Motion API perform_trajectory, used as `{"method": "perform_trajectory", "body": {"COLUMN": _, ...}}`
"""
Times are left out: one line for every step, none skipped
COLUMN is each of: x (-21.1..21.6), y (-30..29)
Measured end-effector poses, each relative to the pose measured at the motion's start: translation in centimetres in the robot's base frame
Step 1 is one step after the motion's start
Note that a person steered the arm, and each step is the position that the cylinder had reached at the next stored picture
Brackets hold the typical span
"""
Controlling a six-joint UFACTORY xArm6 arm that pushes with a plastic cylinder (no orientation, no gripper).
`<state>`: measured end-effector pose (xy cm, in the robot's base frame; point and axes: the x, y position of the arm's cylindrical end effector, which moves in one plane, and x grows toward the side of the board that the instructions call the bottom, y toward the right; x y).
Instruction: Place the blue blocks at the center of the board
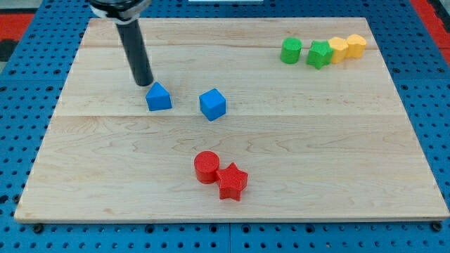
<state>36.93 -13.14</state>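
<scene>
Two blue blocks lie left of the board's middle. A blue wedge-like block is on the left and a blue cube sits a short way to its right. The dark rod comes down from the view's top left. My tip rests on the wooden board just up and left of the blue wedge-like block, very close to it; whether it touches I cannot tell.
A red cylinder and a red star touch each other below the board's middle. At the top right stand a green cylinder, a green star-like block and two yellow blocks in a row.
</scene>
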Motion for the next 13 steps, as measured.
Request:
{"method": "perform_trajectory", "body": {"x": 0.6, "y": 1.7}}
{"method": "perform_trajectory", "body": {"x": 1.8, "y": 1.7}}
{"method": "perform_trajectory", "body": {"x": 3.3, "y": 3.5}}
{"method": "perform_trajectory", "body": {"x": 1.4, "y": 3.4}}
{"method": "perform_trajectory", "body": {"x": 0.9, "y": 1.7}}
{"method": "perform_trajectory", "body": {"x": 1.0, "y": 0.2}}
{"method": "perform_trajectory", "body": {"x": 3.8, "y": 0.3}}
{"method": "perform_trajectory", "body": {"x": 5.8, "y": 5.4}}
{"method": "perform_trajectory", "body": {"x": 5.8, "y": 8.2}}
{"method": "perform_trajectory", "body": {"x": 5.7, "y": 9.6}}
{"method": "perform_trajectory", "body": {"x": 4.4, "y": 8.7}}
{"method": "perform_trajectory", "body": {"x": 2.5, "y": 4.5}}
{"method": "perform_trajectory", "body": {"x": 4.1, "y": 0.5}}
